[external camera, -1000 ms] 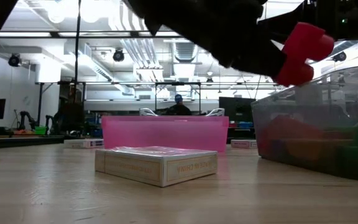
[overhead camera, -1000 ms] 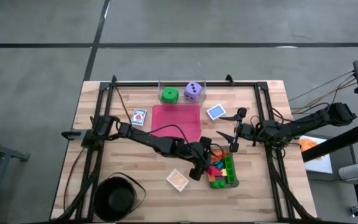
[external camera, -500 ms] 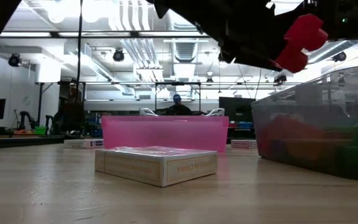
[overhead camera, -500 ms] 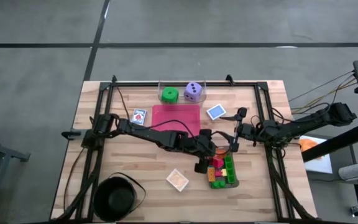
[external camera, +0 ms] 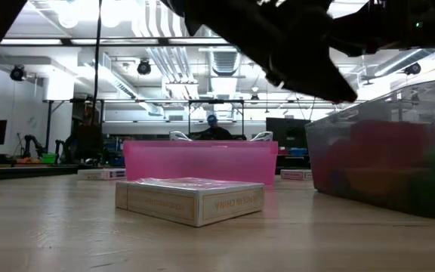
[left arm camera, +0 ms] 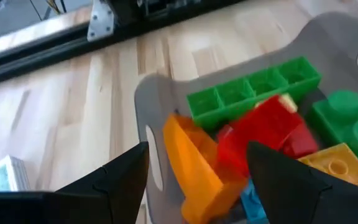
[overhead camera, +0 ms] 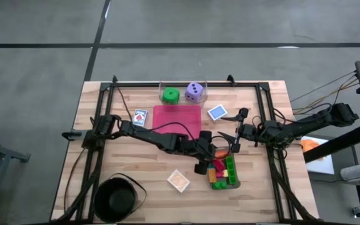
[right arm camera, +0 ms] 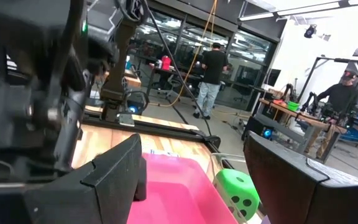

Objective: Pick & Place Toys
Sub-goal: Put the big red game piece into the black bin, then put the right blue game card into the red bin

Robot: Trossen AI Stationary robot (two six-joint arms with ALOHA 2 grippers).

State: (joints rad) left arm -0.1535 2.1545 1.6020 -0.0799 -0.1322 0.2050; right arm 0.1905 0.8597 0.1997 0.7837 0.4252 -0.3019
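My left gripper (left arm camera: pixel 197 155) hangs open over the left end of the grey tray (left arm camera: pixel 143 99), slanting down toward the table's right, with nothing between its fingers. In the tray (overhead camera: pixel 232 182) lie a red brick (left arm camera: pixel 269 127), a long green brick (left arm camera: pixel 253 90), an orange brick (left arm camera: pixel 194 165), a yellow one (left arm camera: pixel 334 165) and more. The red brick (overhead camera: pixel 218 164) rests on the others. My right gripper (overhead camera: pixel 237 132) waits open just beyond the tray, above the table. The green die (overhead camera: pixel 170 95) and purple die (overhead camera: pixel 194 92) sit in the clear tray at the far edge.
A pink tray (overhead camera: pixel 177 119) lies left of my right gripper. Blue cards (overhead camera: pixel 140 117) (overhead camera: pixel 217 112) lie on either side of it. An orange card pack (overhead camera: pixel 178 180) and a black bowl (overhead camera: pixel 117 199) sit near the front edge. People stand in the room beyond.
The red brick that was at my left gripper, above the grey tray, has dropped into the tray and lies among the other bricks. The gripper itself has stayed over the tray's left end.
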